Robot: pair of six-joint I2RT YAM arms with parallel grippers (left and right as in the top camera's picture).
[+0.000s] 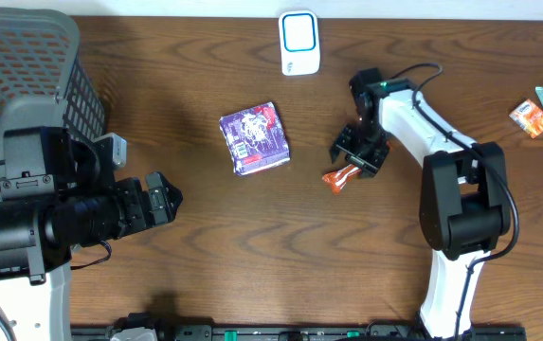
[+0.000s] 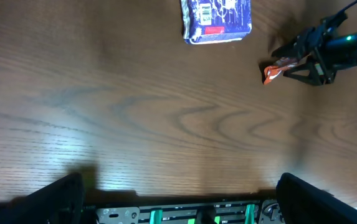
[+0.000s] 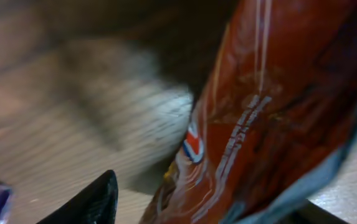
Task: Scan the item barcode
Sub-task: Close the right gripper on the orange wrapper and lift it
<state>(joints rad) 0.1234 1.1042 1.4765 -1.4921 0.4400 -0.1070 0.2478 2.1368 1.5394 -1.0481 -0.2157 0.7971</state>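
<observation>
The orange packet (image 1: pixel 339 177) lies on the bench (image 1: pixel 252 265), below the white scanner (image 1: pixel 299 43) and right of the purple pouch (image 1: pixel 255 140). The right gripper (image 1: pixel 359 156) covers its upper end; I cannot tell whether its jaws are clamped on it or only astride it. The right wrist view shows blurred wrapper, its print unreadable. The left gripper (image 1: pixel 165 197) sits well apart, jaws spread wide

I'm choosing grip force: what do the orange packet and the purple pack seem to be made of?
Orange packet: probably thin glossy plastic film, going by its shiny creases and wrinkled end. Purple pack: printed, slightly shiny wrapper, film or coated card; cannot tell which.
</observation>
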